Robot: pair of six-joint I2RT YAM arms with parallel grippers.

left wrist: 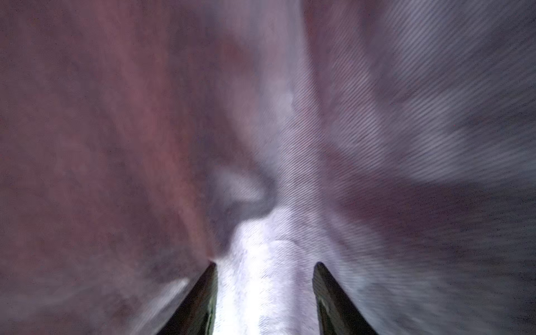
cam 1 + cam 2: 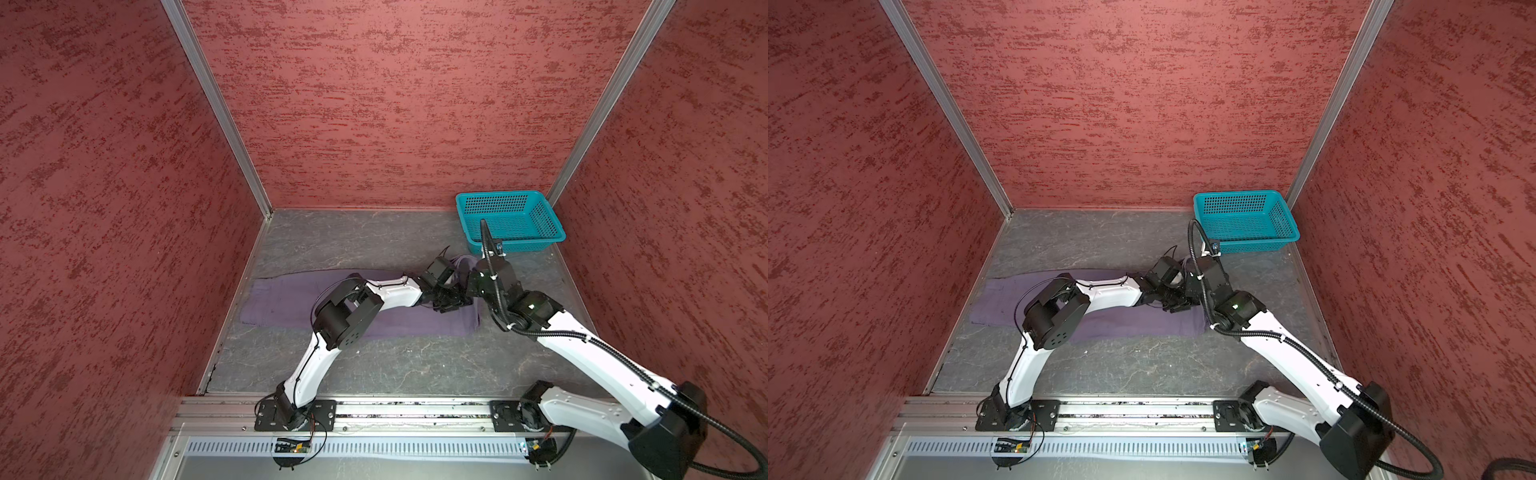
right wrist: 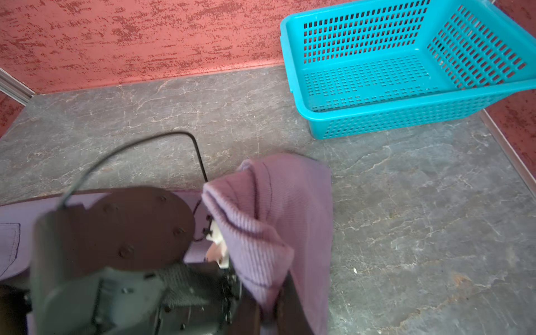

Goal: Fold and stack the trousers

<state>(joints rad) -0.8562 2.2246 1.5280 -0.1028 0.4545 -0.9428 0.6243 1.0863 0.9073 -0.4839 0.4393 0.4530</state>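
Tabletop (image 2: 374, 365) of dark grey, veined like slate, boxed in at 9, 12 and 3 o'clock by red mottled walls (image 2: 374, 104), with bare aluminium posts (image 2: 216, 104) in the two far corners and a metal rail (image 2: 415, 409) along the 6 o'clock edge. Teal perforated basket (image 2: 528, 246) in the 1 o'clock corner, close to the back wall.

Muted-purple trousers (image 2: 282, 299) stretched flat across the middle of the table in both top views, from 9 o'clock towards 3 o'clock. The 3 o'clock end bunched and raised off the surface, near the basket but apart from it.

Over the cloth, both arms: left arm (image 2: 332, 316) reaching in from the rail at 7 o'clock, right arm (image 2: 582, 345) from 5 o'clock, wrists meeting above the raised end and hiding most of it from above.

At the left gripper (image 1: 265, 265), fingers (image 1: 203, 298) spread apart, a pale, blurred ridge of cloth running between them and filling the gap; impossible to tell whether squeezed or only straddled. At the right gripper (image 3: 269, 313), dark fingers pressed together on a fold of ribbed purple cloth, the fold standing up out of the jaws beside the left arm's wrist, clear of the table.
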